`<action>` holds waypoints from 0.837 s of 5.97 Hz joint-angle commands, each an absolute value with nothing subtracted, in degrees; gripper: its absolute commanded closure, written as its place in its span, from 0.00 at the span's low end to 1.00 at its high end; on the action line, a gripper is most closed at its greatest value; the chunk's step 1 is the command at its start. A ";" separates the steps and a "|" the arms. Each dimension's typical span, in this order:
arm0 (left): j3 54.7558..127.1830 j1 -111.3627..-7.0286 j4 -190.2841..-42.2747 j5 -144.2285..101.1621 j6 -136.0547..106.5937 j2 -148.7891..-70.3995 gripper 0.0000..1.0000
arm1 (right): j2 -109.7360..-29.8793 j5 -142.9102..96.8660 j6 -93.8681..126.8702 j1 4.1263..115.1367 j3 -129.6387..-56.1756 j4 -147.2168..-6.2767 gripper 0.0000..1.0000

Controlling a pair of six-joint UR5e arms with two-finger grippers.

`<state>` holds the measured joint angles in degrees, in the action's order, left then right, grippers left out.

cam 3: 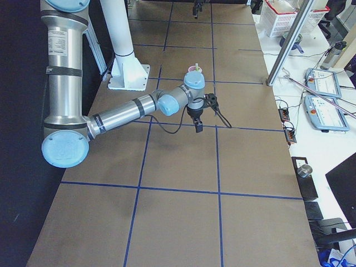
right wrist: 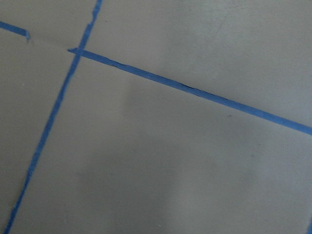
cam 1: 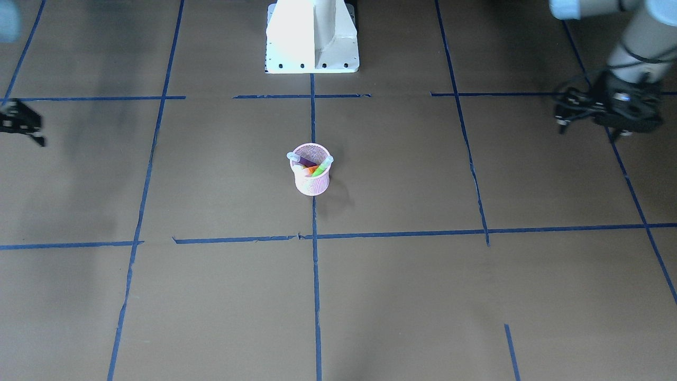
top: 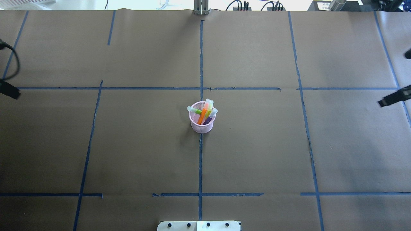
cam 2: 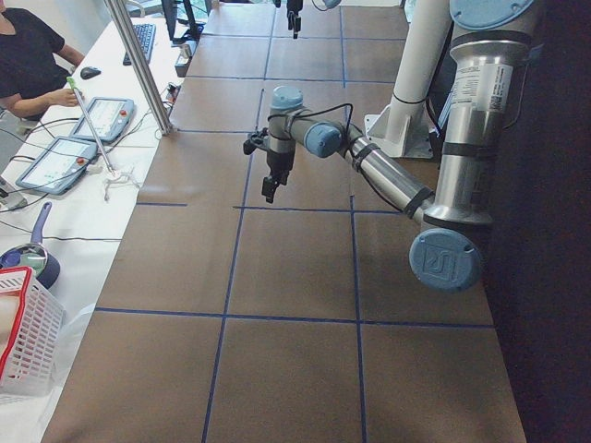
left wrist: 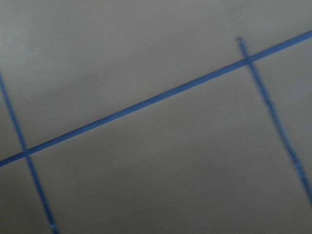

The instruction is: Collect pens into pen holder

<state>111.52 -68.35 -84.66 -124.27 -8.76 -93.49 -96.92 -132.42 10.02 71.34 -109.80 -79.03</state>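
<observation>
The pink wire-mesh pen holder stands upright at the middle of the table, also in the overhead view. The purple pen, the orange pen and the green pen all stand inside it, with their pale caps over the rim. My left gripper hovers far out at the table's left side, also at the overhead view's edge. My right gripper hovers far out at the right side. Both are empty. Both are wide open. Both wrist views show only bare table.
The white robot base stands behind the holder. Blue tape lines cross the brown table cover. Beyond the table's far edge is a desk with tablets, a seated person and a red-rimmed basket.
</observation>
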 commanded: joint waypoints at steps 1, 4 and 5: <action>102.06 -78.28 -84.81 -132.53 2.94 -94.13 0.00 | -100.63 -135.43 2.20 80.81 -108.11 -86.33 0.00; 96.45 -85.50 -82.01 -132.36 8.61 -93.52 0.00 | -103.09 -135.97 -4.90 86.47 -106.43 -92.11 0.00; 94.68 -85.78 -81.92 -132.54 8.61 -92.99 0.00 | -103.18 -135.97 -5.27 87.18 -106.26 -92.20 0.00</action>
